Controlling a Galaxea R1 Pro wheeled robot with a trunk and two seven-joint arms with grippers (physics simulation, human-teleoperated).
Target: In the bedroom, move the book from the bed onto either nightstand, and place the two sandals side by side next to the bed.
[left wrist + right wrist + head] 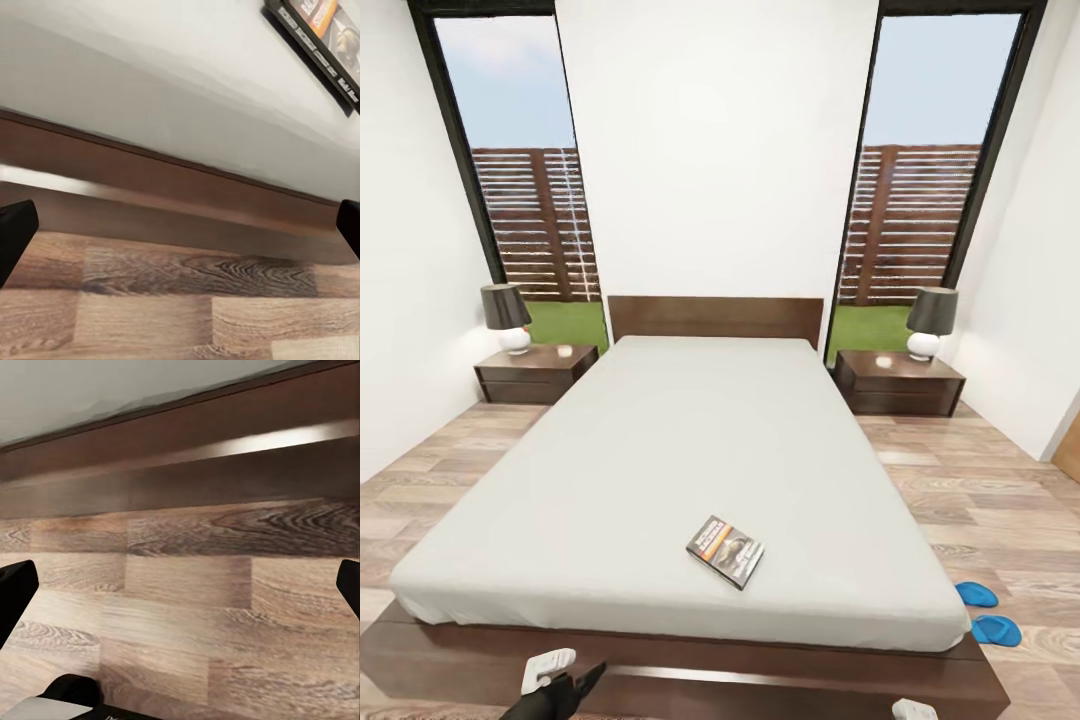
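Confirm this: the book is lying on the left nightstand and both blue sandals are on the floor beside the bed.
Not quite. The book lies on the bed, near its foot, not on the left nightstand; the head view shows it. The rest stands: both blue sandals are on the floor beside the bed.

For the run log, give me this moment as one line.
book on bed | sandals on floor beside it | both pincers open, empty | nightstands bookless

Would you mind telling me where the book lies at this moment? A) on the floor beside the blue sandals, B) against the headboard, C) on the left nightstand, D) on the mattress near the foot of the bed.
D: the book lies flat on the grey mattress of the bed, close to its foot end.
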